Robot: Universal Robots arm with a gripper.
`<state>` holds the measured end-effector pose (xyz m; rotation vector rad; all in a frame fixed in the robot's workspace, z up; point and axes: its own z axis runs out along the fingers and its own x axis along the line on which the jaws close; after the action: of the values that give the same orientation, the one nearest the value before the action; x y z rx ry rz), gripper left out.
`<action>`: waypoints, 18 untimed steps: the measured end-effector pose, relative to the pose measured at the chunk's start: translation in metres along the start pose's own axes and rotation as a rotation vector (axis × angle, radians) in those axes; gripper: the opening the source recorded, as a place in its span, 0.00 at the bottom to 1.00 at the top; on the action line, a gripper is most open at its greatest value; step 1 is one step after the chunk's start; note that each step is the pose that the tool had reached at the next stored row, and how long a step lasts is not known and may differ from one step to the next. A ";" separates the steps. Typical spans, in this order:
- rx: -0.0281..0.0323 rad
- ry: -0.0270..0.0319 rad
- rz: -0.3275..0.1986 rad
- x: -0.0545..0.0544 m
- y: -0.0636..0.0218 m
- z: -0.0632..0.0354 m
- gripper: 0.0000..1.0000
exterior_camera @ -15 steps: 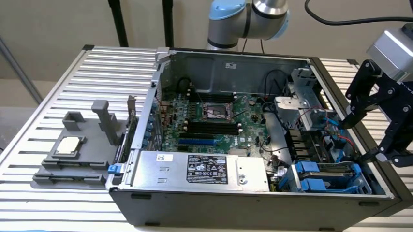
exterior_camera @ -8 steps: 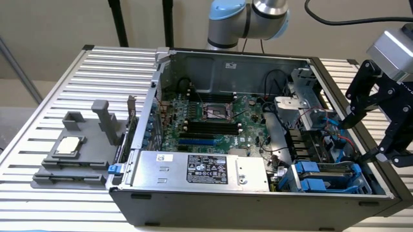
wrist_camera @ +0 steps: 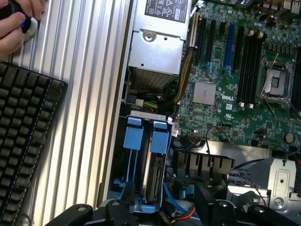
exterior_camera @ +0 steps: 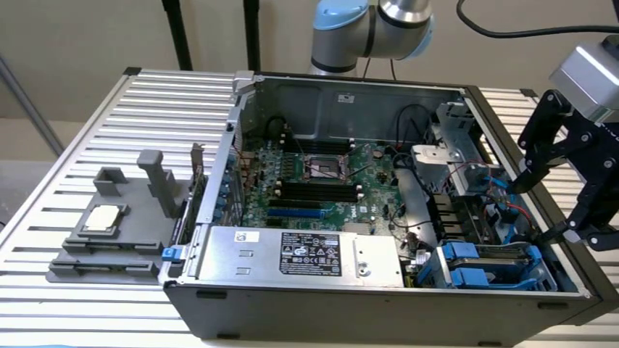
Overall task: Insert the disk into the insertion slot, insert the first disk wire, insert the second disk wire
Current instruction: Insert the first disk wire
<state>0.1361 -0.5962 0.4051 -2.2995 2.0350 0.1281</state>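
Observation:
The blue-grey insertion slot [exterior_camera: 495, 267] with bright blue clips sits in the corner of the open computer case nearest the exterior view's lower right. In the wrist view, the insertion slot [wrist_camera: 127, 183] holds the disk [wrist_camera: 155, 176], seen edge-on in one bay under a blue clip. A blue wire [wrist_camera: 172, 198] and red wires [wrist_camera: 187, 214] lie loose beside the disk's end; I cannot tell whether any is plugged in. My gripper [exterior_camera: 553, 206] hangs open above the case's side wall, just over the slot, with nothing between its black fingers [wrist_camera: 75, 214].
A silver power supply box [exterior_camera: 300, 254] with a black label lies next to the slot. The motherboard [exterior_camera: 320, 181] fills the case floor. A grey fixture [exterior_camera: 111, 232] stands on the slatted table. A keyboard [wrist_camera: 26, 141] and a person's hand [wrist_camera: 16, 23] are beside the case.

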 end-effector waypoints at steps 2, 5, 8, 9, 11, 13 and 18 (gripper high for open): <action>0.0000 -0.0001 0.000 0.000 0.0000 0.0003 0.60; 0.0000 -0.0002 0.000 0.001 -0.0024 0.0017 0.47; 0.0000 0.0000 0.000 0.002 -0.0100 0.0043 0.35; -0.0001 0.0002 0.000 0.002 -0.0119 0.0063 0.23; -0.0001 0.0007 0.000 0.003 -0.0145 0.0097 0.18; -0.0001 0.0008 0.000 0.003 -0.0167 0.0133 0.18; -0.0001 0.0010 0.000 0.003 -0.0200 0.0224 0.11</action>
<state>0.1559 -0.5943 0.3824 -2.2999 2.0357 0.1271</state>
